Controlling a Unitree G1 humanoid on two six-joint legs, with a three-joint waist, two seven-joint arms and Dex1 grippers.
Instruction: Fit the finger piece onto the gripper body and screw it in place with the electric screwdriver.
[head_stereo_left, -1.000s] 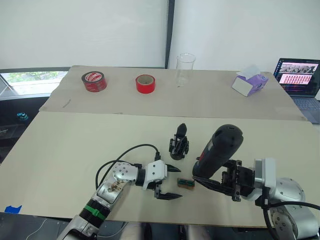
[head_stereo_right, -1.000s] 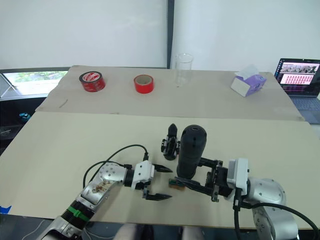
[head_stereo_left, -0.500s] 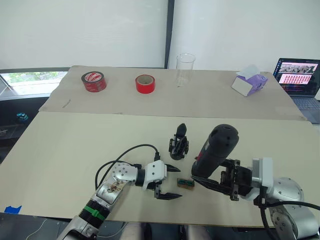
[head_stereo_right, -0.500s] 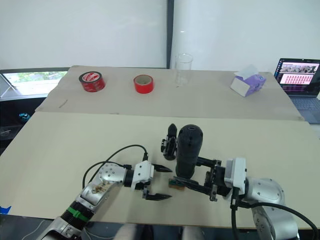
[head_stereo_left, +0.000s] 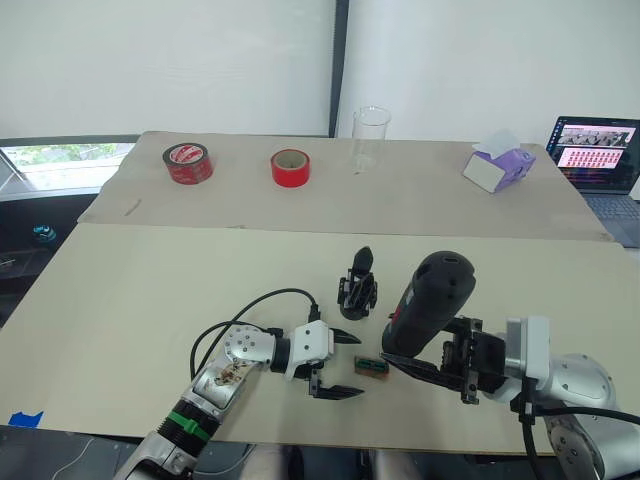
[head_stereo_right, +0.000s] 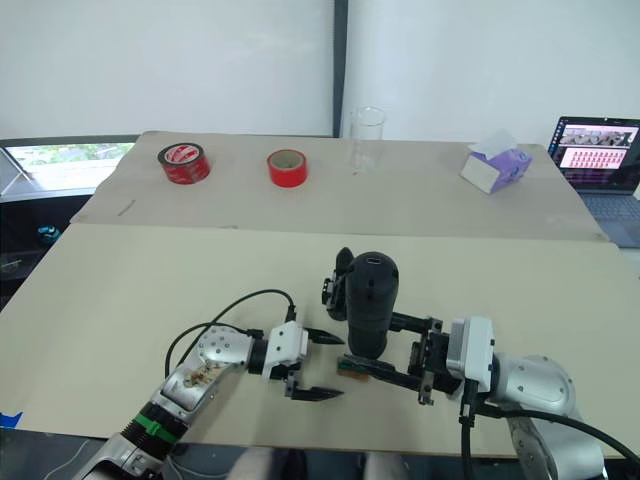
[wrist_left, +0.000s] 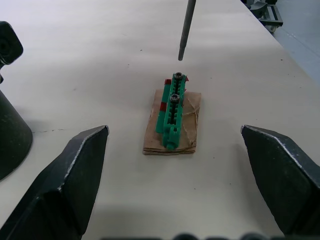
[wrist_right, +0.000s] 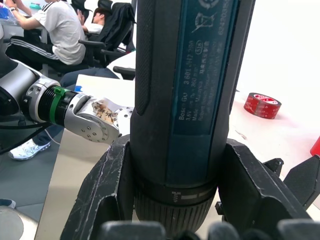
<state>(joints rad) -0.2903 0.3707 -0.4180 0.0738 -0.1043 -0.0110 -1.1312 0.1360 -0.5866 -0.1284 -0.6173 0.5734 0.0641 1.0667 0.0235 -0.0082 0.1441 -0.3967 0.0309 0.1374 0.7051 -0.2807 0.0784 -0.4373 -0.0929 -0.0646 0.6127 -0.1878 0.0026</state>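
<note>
From the head, the right jaws (head_stereo_left: 425, 362) squeeze the electric screwdriver (head_stereo_left: 430, 300), held upright above the tabletop (head_stereo_left: 150, 290). The gripper body (head_stereo_left: 357, 285) sits to the left of it. The left jaws (head_stereo_left: 338, 364) are spread wide.

The left wrist view adds a green block (wrist_left: 173, 112) between those jaws, with a thin metal bit (wrist_left: 186, 27) hanging just above its far end.

The right wrist view shows black fingers (wrist_right: 107, 192) hugging the screwdriver barrel.

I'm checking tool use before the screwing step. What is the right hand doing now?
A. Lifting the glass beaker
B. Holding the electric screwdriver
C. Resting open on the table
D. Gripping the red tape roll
B: the right hand is shut on the thick black barrel of the electric screwdriver, whose metal bit hangs just above the small green block on the table, in front of the open left hand.
</note>
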